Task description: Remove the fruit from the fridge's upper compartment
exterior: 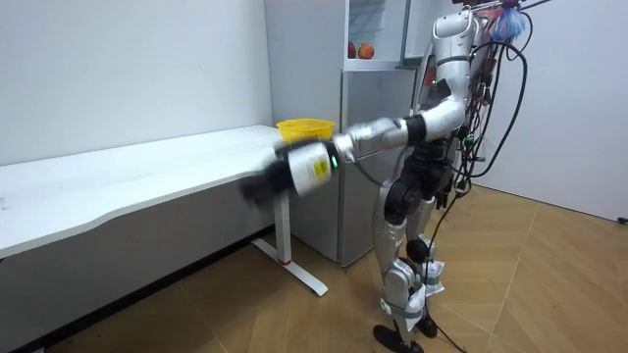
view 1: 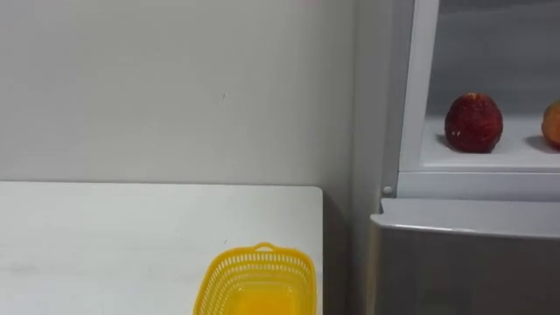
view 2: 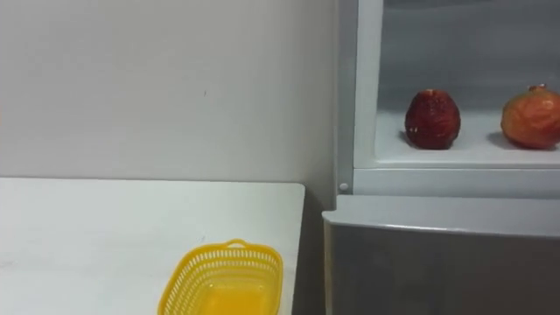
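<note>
We see the robot standing upright on the wooden floor [exterior: 510, 284], just in front of the grey fridge [exterior: 368, 147]. Its left arm stretches out towards the room view's left, and the left hand [exterior: 261, 186], a dark blur, hangs by the front edge of the long white counter [exterior: 147, 181]. A yellow basket [exterior: 305, 128] sits on the counter's end nearest the fridge. In the open upper compartment we make out a red fruit [exterior: 351, 49] beside an orange fruit [exterior: 366, 51].
</note>
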Available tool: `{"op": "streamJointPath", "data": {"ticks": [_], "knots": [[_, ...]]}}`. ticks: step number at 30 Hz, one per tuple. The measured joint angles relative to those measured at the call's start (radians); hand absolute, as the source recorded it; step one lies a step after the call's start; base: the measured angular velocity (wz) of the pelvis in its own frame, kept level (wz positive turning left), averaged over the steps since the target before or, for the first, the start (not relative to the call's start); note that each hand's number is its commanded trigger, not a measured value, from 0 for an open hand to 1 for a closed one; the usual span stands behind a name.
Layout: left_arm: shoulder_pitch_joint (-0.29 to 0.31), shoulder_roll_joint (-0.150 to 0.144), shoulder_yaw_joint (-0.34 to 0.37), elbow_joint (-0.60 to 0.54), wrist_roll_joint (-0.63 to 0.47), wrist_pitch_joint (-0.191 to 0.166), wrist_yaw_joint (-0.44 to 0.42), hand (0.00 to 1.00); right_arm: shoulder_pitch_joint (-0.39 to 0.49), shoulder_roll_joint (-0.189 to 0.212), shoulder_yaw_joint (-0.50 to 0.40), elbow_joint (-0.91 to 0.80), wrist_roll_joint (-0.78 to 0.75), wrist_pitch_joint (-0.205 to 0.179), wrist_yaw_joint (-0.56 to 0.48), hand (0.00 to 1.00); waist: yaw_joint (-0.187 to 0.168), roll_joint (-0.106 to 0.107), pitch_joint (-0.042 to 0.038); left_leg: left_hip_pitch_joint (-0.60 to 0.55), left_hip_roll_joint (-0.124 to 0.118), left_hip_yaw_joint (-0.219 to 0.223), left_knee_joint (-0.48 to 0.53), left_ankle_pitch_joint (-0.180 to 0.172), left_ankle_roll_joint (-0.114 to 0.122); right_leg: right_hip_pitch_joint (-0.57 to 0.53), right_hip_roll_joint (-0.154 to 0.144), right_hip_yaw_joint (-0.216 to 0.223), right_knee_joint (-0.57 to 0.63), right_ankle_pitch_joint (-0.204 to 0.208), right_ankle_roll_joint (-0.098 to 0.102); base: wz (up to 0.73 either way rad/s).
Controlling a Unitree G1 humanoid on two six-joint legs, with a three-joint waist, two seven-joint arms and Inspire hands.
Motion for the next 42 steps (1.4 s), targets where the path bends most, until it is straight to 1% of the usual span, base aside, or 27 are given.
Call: {"op": "streamJointPath", "data": {"ticks": [1, 2, 4, 5, 6, 7, 8, 10, 11, 12, 13, 14, 16, 17, 19, 21, 22, 23, 24, 25, 29, 31, 33, 36, 38, 42], "knots": [[0.004, -0.002, -0.046, 0.079, -0.005, 0.003, -0.006, 0.00, -0.003, 0.004, 0.004, -0.001, -0.010, 0.004, 0.007, 0.00, 0.001, -0.006, -0.0019, 0.000, 0.000, -0.002, 0.002, 0.000, 0.000, 0.002, 0.000, -0.001, -0.001, 0.000, 0.000, 0.05], [0.006, -0.003, -0.069, 0.117, -0.003, 0.004, -0.015, 0.00, -0.003, 0.005, 0.008, -0.001, -0.013, 0.004, 0.011, 0.00, 0.001, -0.010, -0.0016, 0.000, 0.000, -0.004, 0.003, 0.000, 0.000, 0.003, 0.000, -0.003, -0.002, 0.000, 0.000, 0.08], [0.003, -0.005, -0.146, 0.253, -0.003, 0.018, -0.064, 0.00, -0.005, 0.005, 0.010, 0.000, -0.017, 0.005, 0.021, 0.00, -0.003, -0.022, 0.0018, 0.001, -0.001, -0.009, 0.007, -0.001, 0.001, 0.011, -0.001, -0.010, -0.005, 0.000, 0.000, 0.08], [0.000, -0.006, -0.159, 0.285, -0.003, 0.022, -0.077, 0.00, -0.010, 0.005, 0.010, -0.001, -0.017, 0.005, 0.020, 0.00, -0.005, -0.022, 0.0025, 0.001, -0.001, -0.009, 0.008, -0.003, 0.001, 0.013, -0.002, -0.012, -0.007, 0.000, 0.000, 0.06], [-0.007, -0.006, -0.183, 0.343, -0.003, 0.028, -0.099, 0.00, -0.012, 0.005, 0.010, 0.002, -0.017, 0.005, 0.019, 0.00, -0.007, -0.022, 0.0022, 0.001, 0.000, -0.010, 0.007, -0.005, 0.002, 0.017, -0.002, -0.015, -0.010, 0.001, 0.001, 0.05], [-0.011, -0.008, -0.201, 0.396, 0.003, 0.028, -0.121, 0.00, -0.011, 0.006, 0.010, 0.004, -0.015, 0.004, 0.020, 0.00, -0.008, -0.024, 0.0044, 0.005, 0.000, -0.011, 0.004, -0.006, 0.002, 0.023, -0.001, -0.016, -0.014, 0.003, 0.003, 0.05], [-0.012, -0.009, -0.209, 0.420, 0.011, 0.028, -0.135, 0.00, -0.009, 0.007, 0.010, 0.004, -0.013, 0.004, 0.020, 0.00, -0.008, -0.024, 0.0056, 0.007, 0.000, -0.011, 0.003, -0.006, 0.003, 0.026, -0.001, -0.016, -0.016, 0.003, 0.003, 0.03], [-0.008, -0.011, -0.248, 0.495, 0.050, 0.031, -0.192, 0.00, -0.008, 0.012, 0.012, 0.004, -0.017, 0.004, 0.020, 0.00, -0.019, -0.015, 0.0076, 0.006, 0.000, -0.010, 0.003, -0.007, 0.004, 0.025, -0.001, -0.015, -0.015, 0.004, 0.004, 0.00], [-0.006, -0.011, -0.263, 0.513, 0.071, 0.032, -0.205, 0.00, -0.008, 0.012, 0.013, 0.003, -0.017, 0.004, 0.021, 0.00, -0.022, -0.012, 0.0075, 0.006, 0.000, -0.009, 0.003, -0.007, 0.004, 0.024, -0.001, -0.015, -0.016, 0.004, 0.004, 0.00], [-0.002, -0.013, -0.284, 0.549, 0.125, 0.036, -0.237, 0.00, -0.007, 0.012, 0.014, 0.004, -0.015, 0.004, 0.024, 0.00, -0.030, -0.007, 0.0068, 0.008, 0.000, -0.008, 0.002, -0.007, 0.004, 0.025, -0.001, -0.013, -0.016, 0.004, 0.004, -0.06], [-0.004, -0.013, -0.296, 0.590, 0.216, 0.038, -0.269, 0.00, -0.008, 0.013, 0.017, 0.004, -0.017, 0.004, 0.031, 0.00, -0.032, -0.004, 0.0072, 0.011, 0.000, -0.006, 0.000, -0.006, 0.004, 0.027, 0.001, -0.010, -0.017, 0.004, 0.004, -0.05], [-0.006, -0.014, -0.298, 0.609, 0.267, 0.041, -0.283, 0.00, -0.008, 0.014, 0.018, 0.005, -0.018, 0.004, 0.033, 0.00, -0.035, -0.004, 0.0071, 0.013, 0.000, -0.006, -0.001, -0.006, 0.003, 0.027, 0.001, -0.010, -0.017, 0.004, 0.004, -0.06], [-0.009, -0.014, -0.353, 0.629, 0.497, 0.070, -0.307, 0.00, -0.014, 0.013, 0.048, 0.012, -0.017, 0.006, 0.038, 0.00, -0.058, -0.008, 0.0071, 0.014, 0.001, -0.002, -0.004, -0.006, 0.003, 0.026, 0.002, -0.006, -0.017, 0.004, 0.003, 0.00], [-0.013, -0.014, -0.370, 0.635, 0.553, 0.074, -0.311, 0.00, -0.016, 0.013, 0.054, 0.012, -0.018, 0.006, 0.040, 0.00, -0.063, -0.008, 0.0071, 0.014, 0.001, -0.002, -0.005, -0.006, 0.003, 0.026, 0.002, -0.006, -0.017, 0.004, 0.003, 0.00], [-0.039, -0.013, -0.435, 0.646, 0.745, 0.099, -0.332, 0.00, -0.023, 0.015, 0.077, 0.012, -0.017, 0.006, 0.043, 0.00, -0.083, -0.013, 0.0068, 0.017, 0.001, -0.001, -0.005, -0.006, 0.003, 0.027, 0.004, 0.005, -0.017, 0.004, 0.003, -0.03], [-0.070, -0.010, -0.460, 0.647, 0.832, 0.114, -0.344, 0.00, -0.024, 0.016, 0.101, 0.012, -0.017, 0.006, 0.042, 0.00, -0.092, -0.021, 0.0069, 0.019, 0.001, 0.005, -0.004, -0.005, 0.003, 0.028, 0.004, 0.008, -0.017, 0.004, 0.004, -0.07], [-0.088, 0.000, -0.484, 0.648, 0.863, 0.119, -0.345, 0.00, -0.025, 0.020, 0.101, 0.011, -0.017, 0.006, 0.041, 0.00, -0.100, -0.025, 0.0082, 0.019, 0.002, 0.007, -0.004, -0.005, 0.003, 0.027, 0.005, 0.011, -0.017, 0.004, 0.004, -0.08], [-0.094, 0.003, -0.494, 0.648, 0.872, 0.119, -0.346, 0.00, -0.026, 0.021, 0.101, 0.011, -0.017, 0.006, 0.040, 0.00, -0.105, -0.027, 0.0088, 0.019, 0.002, 0.009, -0.004, -0.005, 0.003, 0.026, 0.005, 0.014, -0.017, 0.004, 0.004, -0.11], [-0.100, 0.005, -0.507, 0.648, 0.897, 0.120, -0.346, 0.00, -0.031, 0.021, 0.106, 0.011, -0.017, 0.009, 0.037, 0.00, -0.113, -0.028, 0.0094, 0.019, 0.003, 0.017, -0.005, -0.006, 0.003, 0.023, 0.007, 0.025, -0.017, 0.005, 0.005, -0.21], [-0.102, 0.005, -0.512, 0.648, 0.909, 0.122, -0.348, 0.00, -0.033, 0.022, 0.121, 0.010, -0.017, 0.014, 0.034, 0.00, -0.114, -0.029, 0.0092, 0.021, 0.004, 0.029, -0.007, -0.006, 0.003, 0.021, 0.009, 0.038, -0.017, 0.006, 0.006, -0.24], [-0.106, 0.005, -0.512, 0.648, 0.956, 0.138, -0.353, 0.00, -0.028, 0.041, 0.138, 0.014, -0.017, 0.026, 0.042, 0.00, -0.121, -0.036, 0.0114, 0.036, 0.004, 0.038, -0.022, -0.006, 0.004, 0.023, 0.012, 0.055, -0.018, 0.008, 0.008, -0.15], [-0.103, 0.005, -0.519, 0.649, 0.980, 0.159, -0.369, 0.00, -0.028, 0.049, 0.140, 0.013, -0.014, 0.036, 0.043, 0.00, -0.127, -0.037, 0.0113, 0.040, 0.004, 0.044, -0.021, -0.006, 0.004, 0.026, 0.012, 0.060, -0.020, 0.008, 0.008, -0.08], [-0.101, 0.005, -0.535, 0.657, 1.007, 0.170, -0.371, 0.00, -0.033, 0.051, 0.140, 0.013, -0.011, 0.036, 0.043, 0.00, -0.138, -0.038, 0.0115, 0.040, 0.003, 0.045, -0.020, -0.006, 0.004, 0.026, 0.011, 0.061, -0.021, 0.008, 0.009, -0.02], [-0.108, 0.000, -0.541, 0.696, 1.038, 0.192, -0.384, 0.00, -0.036, 0.052, 0.140, 0.014, -0.013, 0.036, 0.042, 0.00, -0.139, -0.042, 0.0115, 0.043, 0.004, 0.051, -0.020, -0.006, 0.004, 0.026, 0.012, 0.066, -0.020, 0.008, 0.009, -0.04], [-0.101, -0.001, -0.539, 0.715, 1.047, 0.201, -0.394, 0.00, -0.041, 0.052, 0.138, 0.032, -0.010, 0.036, 0.041, 0.00, -0.138, -0.042, 0.0115, 0.047, 0.005, 0.053, -0.019, -0.006, 0.004, 0.027, 0.012, 0.069, -0.021, 0.008, 0.009, -0.03], [-0.083, 0.000, -0.540, 0.715, 1.054, 0.232, -0.421, 0.00, -0.040, 0.055, 0.139, 0.048, 0.005, 0.054, 0.042, 0.00, -0.138, -0.041, 0.0118, 0.049, 0.005, 0.055, -0.020, -0.006, 0.004, 0.028, 0.014, 0.074, -0.019, 0.007, 0.009, -0.02]]}}
